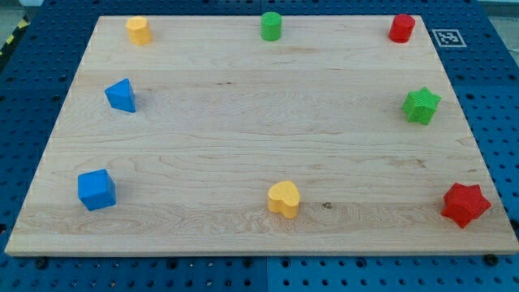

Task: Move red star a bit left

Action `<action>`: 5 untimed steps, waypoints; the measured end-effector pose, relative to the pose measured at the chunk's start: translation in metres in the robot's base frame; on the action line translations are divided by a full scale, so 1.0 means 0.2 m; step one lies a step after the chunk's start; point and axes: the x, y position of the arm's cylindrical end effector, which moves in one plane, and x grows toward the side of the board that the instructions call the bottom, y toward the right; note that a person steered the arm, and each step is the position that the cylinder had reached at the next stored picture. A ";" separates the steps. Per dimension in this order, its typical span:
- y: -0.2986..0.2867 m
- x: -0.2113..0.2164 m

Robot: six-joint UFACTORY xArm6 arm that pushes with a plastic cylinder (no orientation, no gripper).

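Note:
The red star [465, 203] lies at the board's bottom right corner, close to the right edge. My tip and the rod do not show in the camera view, so I cannot place the tip relative to the blocks. The nearest block to the red star is the green star, above it and slightly to its left along the right edge.
The wooden board [243, 122] holds a green star [422, 105] at right, a red cylinder [401, 27] top right, a green cylinder [271, 26] top middle, a yellow block [139, 30] top left, a blue triangular block [121, 96] and a blue cube [96, 190] at left.

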 end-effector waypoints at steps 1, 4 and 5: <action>0.00 0.00; -0.28 -0.03; -0.33 -0.03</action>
